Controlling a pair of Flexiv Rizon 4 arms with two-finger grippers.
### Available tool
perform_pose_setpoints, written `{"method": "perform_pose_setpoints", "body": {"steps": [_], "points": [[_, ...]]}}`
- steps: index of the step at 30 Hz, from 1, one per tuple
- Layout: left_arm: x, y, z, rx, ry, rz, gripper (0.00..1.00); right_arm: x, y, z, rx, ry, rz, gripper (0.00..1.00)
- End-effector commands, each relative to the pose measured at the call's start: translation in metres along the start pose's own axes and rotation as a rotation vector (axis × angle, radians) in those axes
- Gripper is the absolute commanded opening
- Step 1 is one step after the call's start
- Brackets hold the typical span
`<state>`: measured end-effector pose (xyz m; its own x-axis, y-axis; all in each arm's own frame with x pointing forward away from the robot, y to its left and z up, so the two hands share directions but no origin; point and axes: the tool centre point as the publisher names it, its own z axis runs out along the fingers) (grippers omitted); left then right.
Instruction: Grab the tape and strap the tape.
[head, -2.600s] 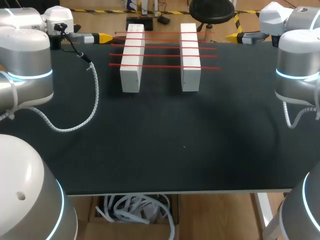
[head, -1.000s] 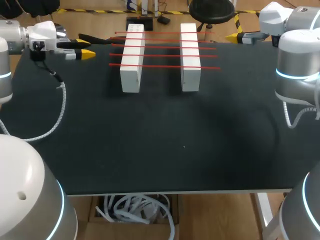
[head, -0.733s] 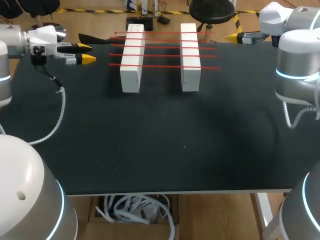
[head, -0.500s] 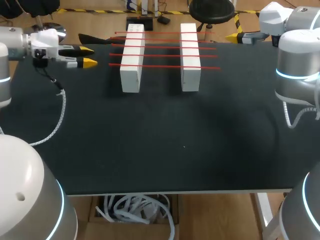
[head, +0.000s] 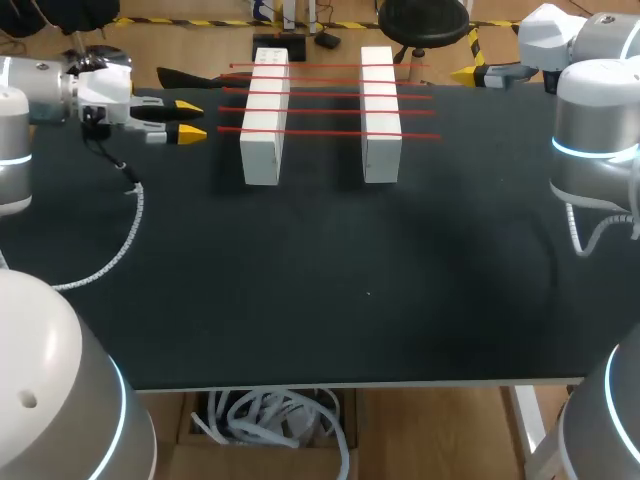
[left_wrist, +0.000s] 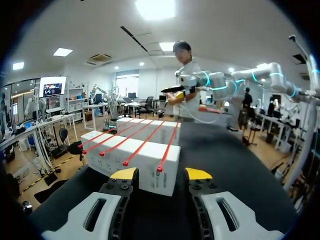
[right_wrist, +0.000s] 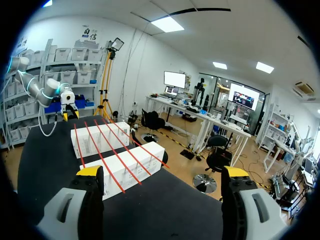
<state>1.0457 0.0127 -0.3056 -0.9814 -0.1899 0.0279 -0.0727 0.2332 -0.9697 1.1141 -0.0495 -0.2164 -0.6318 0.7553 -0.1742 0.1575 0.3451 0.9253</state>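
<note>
Two long white blocks (head: 263, 120) (head: 380, 115) lie side by side at the back of the table. Several thin red tape strips (head: 330, 133) run straight across both. My left gripper (head: 190, 118) hovers just left of the left block, level with the two nearest strip ends, open and holding nothing. In the left wrist view the left gripper (left_wrist: 161, 175) has the block's end (left_wrist: 150, 160) close ahead, and the nearest strip's end (left_wrist: 160, 169) shows between its tips without touching them. My right gripper (head: 470, 73) is at the far right edge, wide open; in its own view the right gripper (right_wrist: 162, 172) faces the blocks (right_wrist: 135, 167).
The black table top (head: 350, 280) stretches from the blocks to the front edge. My left arm's white coiled cable (head: 130, 215) hangs down onto the table's left side. My right arm's grey body (head: 595, 130) stands over the right edge.
My left gripper has moved down, toward the table top. Its fingers stand closer together. The right arm, blocks and strips have not moved.
</note>
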Motion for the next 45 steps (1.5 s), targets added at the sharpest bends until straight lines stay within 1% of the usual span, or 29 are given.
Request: {"method": "perform_pose_setpoints", "body": {"steps": [1, 8, 13, 19, 26, 29, 33, 35, 41, 45], "points": [[-0.008, 0.004, 0.006, 0.012, 0.031, -0.001, 0.38, 0.0, 0.0, 0.0, 0.0, 0.0, 0.0, 1.0], [-0.006, 0.011, 0.016, 0.007, 0.053, 0.004, 0.39, 0.0, 0.0, 0.0, 0.0, 0.0, 0.0, 1.0], [-0.003, 0.012, 0.023, 0.023, 0.08, 0.002, 0.39, 0.0, 0.0, 0.0, 0.0, 0.0, 0.0, 1.0], [-0.001, 0.012, 0.028, 0.043, 0.082, -0.016, 0.39, 0.0, 0.0, 0.0, 0.0, 0.0, 0.0, 1.0], [-0.002, 0.011, 0.028, 0.046, 0.08, -0.014, 0.38, 0.0, 0.0, 0.0, 0.0, 0.0, 0.0, 1.0], [-0.002, 0.012, 0.028, 0.044, 0.079, -0.016, 0.37, 0.0, 0.0, 0.0, 0.0, 0.0, 0.0, 1.0], [-0.001, 0.013, 0.027, 0.043, 0.076, -0.019, 0.34, 0.0, 0.0, 0.0, 0.0, 0.0, 0.0, 1.0], [-0.001, 0.014, 0.027, 0.042, 0.077, -0.02, 0.31, 0.0, 0.0, 0.0, 0.0, 0.0, 0.0, 1.0], [0.001, 0.015, 0.028, 0.042, 0.072, -0.023, 0.27, 0.0, 0.0, 0.0, 0.0, 0.0, 0.0, 1.0], [0.001, 0.015, 0.028, 0.043, 0.072, -0.022, 0.28, 0.0, 0.0, 0.0, 0.0, 0.0, 0.0, 1.0]]}}
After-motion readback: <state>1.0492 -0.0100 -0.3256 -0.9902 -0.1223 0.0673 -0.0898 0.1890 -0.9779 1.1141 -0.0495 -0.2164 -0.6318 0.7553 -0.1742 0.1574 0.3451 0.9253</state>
